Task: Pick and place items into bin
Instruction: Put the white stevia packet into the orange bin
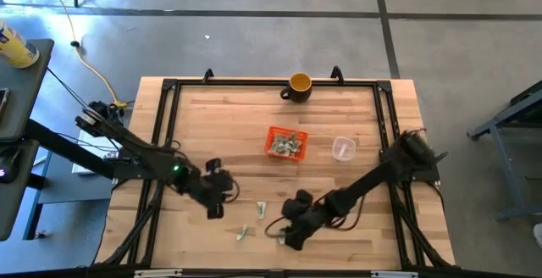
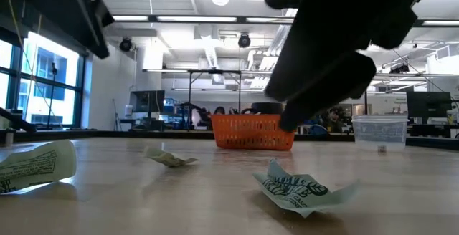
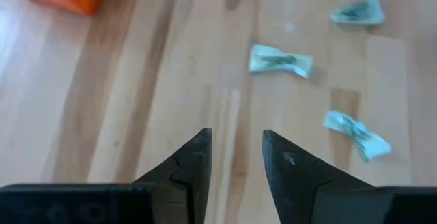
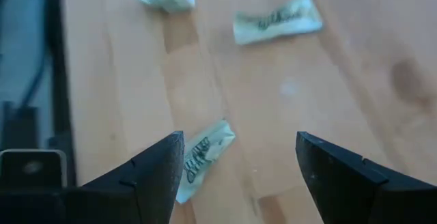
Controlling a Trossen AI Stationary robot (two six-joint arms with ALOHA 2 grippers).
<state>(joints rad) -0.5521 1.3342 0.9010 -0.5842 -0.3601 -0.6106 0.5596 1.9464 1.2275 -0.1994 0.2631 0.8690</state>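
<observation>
Three crumpled pale green-and-white wrappers lie flat on the table's near part: one (image 1: 262,210), one (image 1: 243,233) and one (image 1: 275,225). More wrappers sit inside the orange basket (image 1: 286,142) at the table's middle. My right gripper (image 4: 239,166) is open and hovers over the third wrapper (image 4: 205,159), which lies between its fingers, close to one of them. In the low view that wrapper (image 2: 297,188) rests on the wood below the dark gripper. My left gripper (image 3: 235,162) is open above bare wood, left of the wrappers (image 3: 280,61).
A black mug with a yellow-orange inside (image 1: 300,85) stands at the far edge. A clear plastic cup (image 1: 342,148) stands right of the basket. A black frame (image 1: 165,117) runs around the tabletop. Bare wood lies between the basket and the wrappers.
</observation>
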